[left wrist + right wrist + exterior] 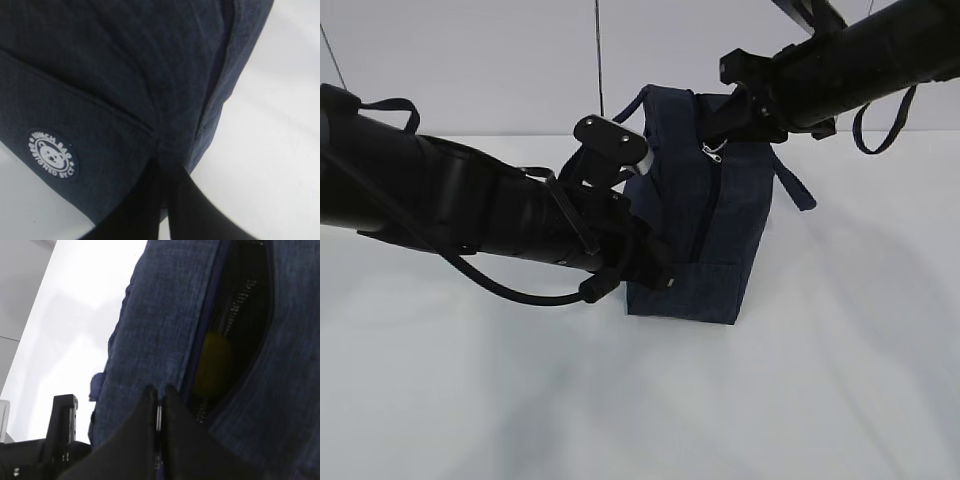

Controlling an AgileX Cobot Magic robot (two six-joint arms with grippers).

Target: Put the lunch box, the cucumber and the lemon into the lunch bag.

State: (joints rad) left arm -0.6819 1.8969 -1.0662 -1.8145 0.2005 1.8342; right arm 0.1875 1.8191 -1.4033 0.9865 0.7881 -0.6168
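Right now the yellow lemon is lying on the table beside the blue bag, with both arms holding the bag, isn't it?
Not quite: the lemon is inside the bag, seen through the open zipper gap in the right wrist view. Both arms are indeed at the bag.

Bright, even light; blurry close-ups.

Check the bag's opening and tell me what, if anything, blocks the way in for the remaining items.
In the right wrist view the lunch bag shows only a narrow slit at its zipper, with the lemon already inside. The right gripper is pinched on the zipper pull. The slit itself looks too tight; nothing else visibly blocks it.
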